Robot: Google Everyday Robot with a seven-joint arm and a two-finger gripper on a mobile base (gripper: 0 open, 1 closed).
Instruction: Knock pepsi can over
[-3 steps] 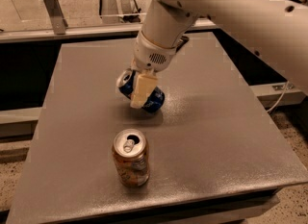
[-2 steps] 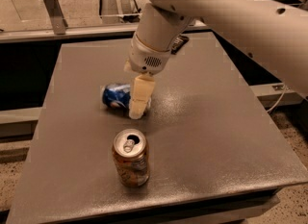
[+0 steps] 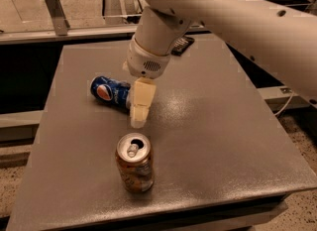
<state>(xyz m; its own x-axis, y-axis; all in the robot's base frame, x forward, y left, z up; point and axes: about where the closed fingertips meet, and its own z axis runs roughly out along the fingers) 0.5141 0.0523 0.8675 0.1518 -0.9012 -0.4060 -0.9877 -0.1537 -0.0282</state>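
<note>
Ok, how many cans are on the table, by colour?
Blue: 1, the pepsi can, lying on its side.
Orange: 1, the orange can, standing upright.
Total: 2 cans.
The gripper hangs close beside the pepsi can.

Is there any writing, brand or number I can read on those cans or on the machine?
No lettering can be read anywhere.
On the pepsi can, lying on its side: a round red-white-blue logo only, no legible words.
On the orange can, upright: print too blurred to read.
On the end effector, beside the pepsi can: no label seen.
</note>
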